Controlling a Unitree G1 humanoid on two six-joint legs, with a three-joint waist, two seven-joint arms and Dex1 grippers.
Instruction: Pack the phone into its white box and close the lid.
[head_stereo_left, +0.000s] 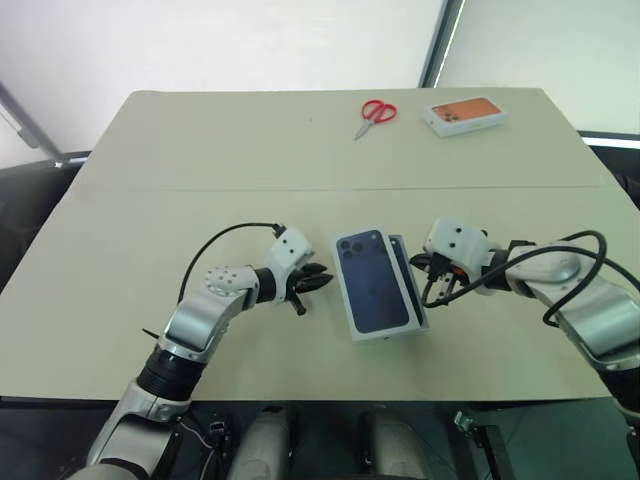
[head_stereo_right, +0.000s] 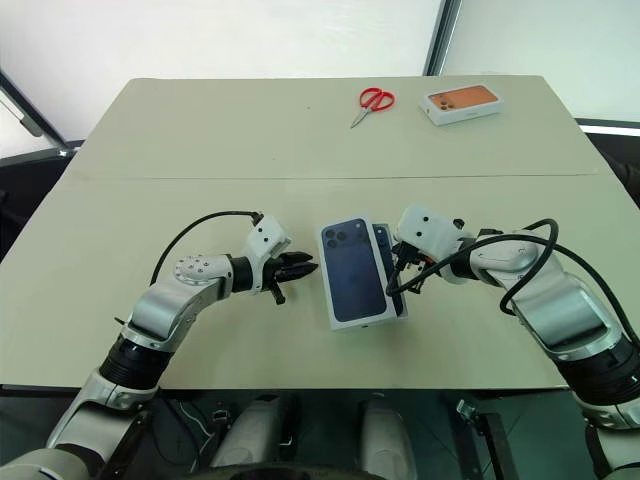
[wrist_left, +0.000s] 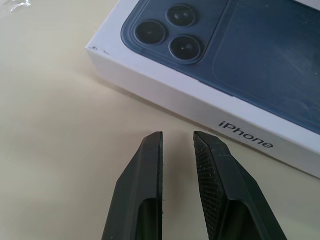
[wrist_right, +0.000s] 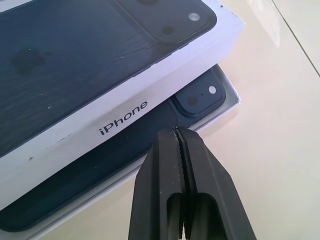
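Two grippers flank the packing on the beige counter (head_stereo_left: 150, 200), one at each long side. On the left, the left gripper (head_stereo_left: 318, 281) points at the lid (head_stereo_left: 374, 282) from just beside it, not touching; in the left wrist view its fingers (wrist_left: 145, 190) stand slightly parted with nothing between them, their tips a little short of the lid's white side wall that reads "iPhone". The lid, with a dark blue phone pictured on top, sits askew over the white box (wrist_right: 220, 112), shifted toward the left gripper, so a strip of the box stays uncovered on the right. In that strip lies the phone (wrist_right: 197, 102), its dark back and camera corner showing from under the lid's edge. On the right, the right gripper (head_stereo_left: 433, 268) reaches in at that uncovered side; its fingers (wrist_right: 165, 170) are pressed tight together, empty, with the tips right at the box's rim beside the phone's camera corner; I cannot tell whether they touch it. Far across the counter lie red-handled scissors (head_stereo_left: 377, 114) and, to their right, a white box with an orange phone picture (head_stereo_left: 464, 115).
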